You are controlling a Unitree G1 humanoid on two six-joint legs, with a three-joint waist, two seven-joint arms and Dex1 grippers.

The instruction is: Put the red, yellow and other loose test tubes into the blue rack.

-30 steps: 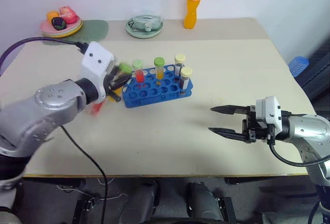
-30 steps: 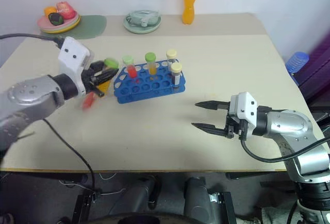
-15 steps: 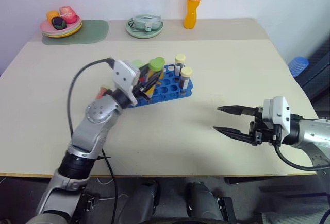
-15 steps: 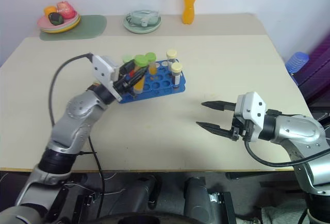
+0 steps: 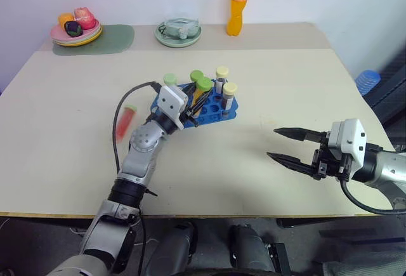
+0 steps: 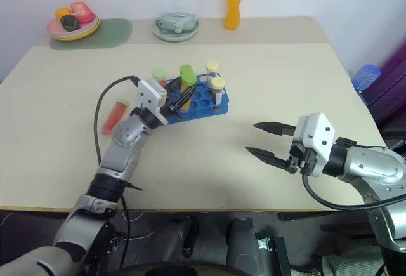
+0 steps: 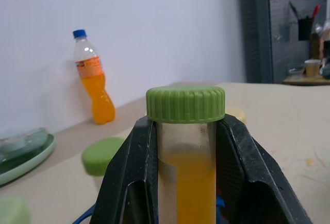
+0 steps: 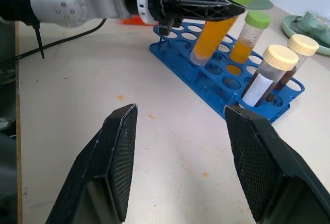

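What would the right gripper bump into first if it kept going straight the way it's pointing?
Probably the blue rack with its tubes: the open right gripper points across bare table toward it. Depth is hard to judge, though.

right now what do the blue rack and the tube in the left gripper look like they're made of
The blue rack looks like moulded plastic: uniform bright blue, smooth, slightly glossy, with neat round holes. The tube in the left gripper seems to be clear plastic, possibly glass, since the orange liquid shows through its wall; its green cap is ribbed and matte, likely plastic.
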